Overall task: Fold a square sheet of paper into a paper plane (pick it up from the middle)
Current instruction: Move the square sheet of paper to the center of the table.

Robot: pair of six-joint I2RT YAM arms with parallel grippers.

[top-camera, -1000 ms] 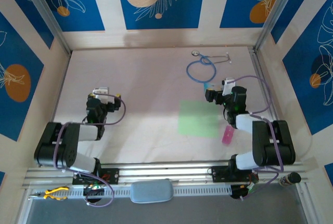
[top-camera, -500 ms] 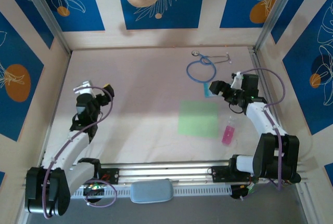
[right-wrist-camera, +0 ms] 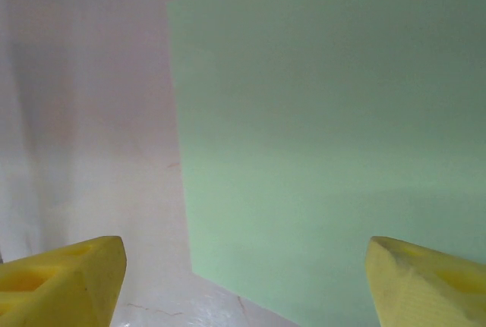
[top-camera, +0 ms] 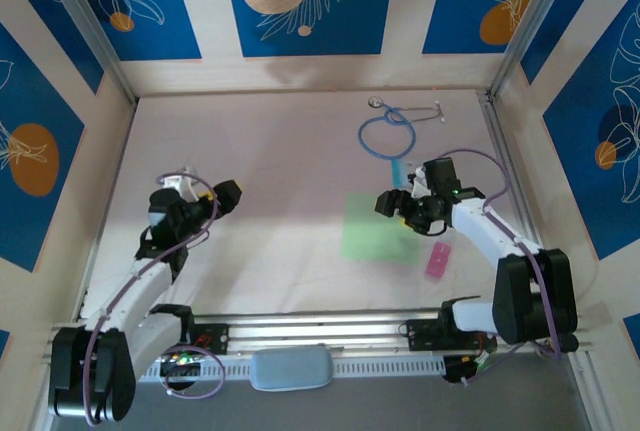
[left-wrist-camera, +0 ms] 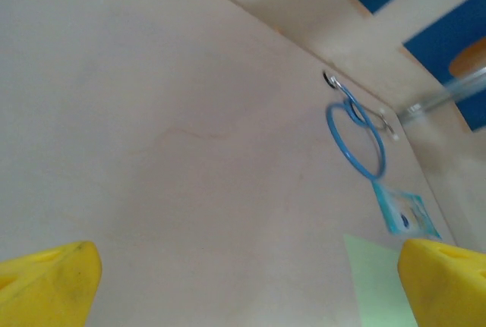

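Paper (top-camera: 372,236): flat on table (top-camera: 280,151) right of centre, uncreased, not yet lifted; pickup and every fold left to do. Right gripper (top-camera: 390,203): spread wide over paper's far edge, holding nothing, contact with sheet unclear. Left gripper (top-camera: 222,196): fully released, empty, well apart from paper.

A blue stethoscope (top-camera: 362,137) lies near the far wall, a teal-and-white card (left-wrist-camera: 406,215) just beside it
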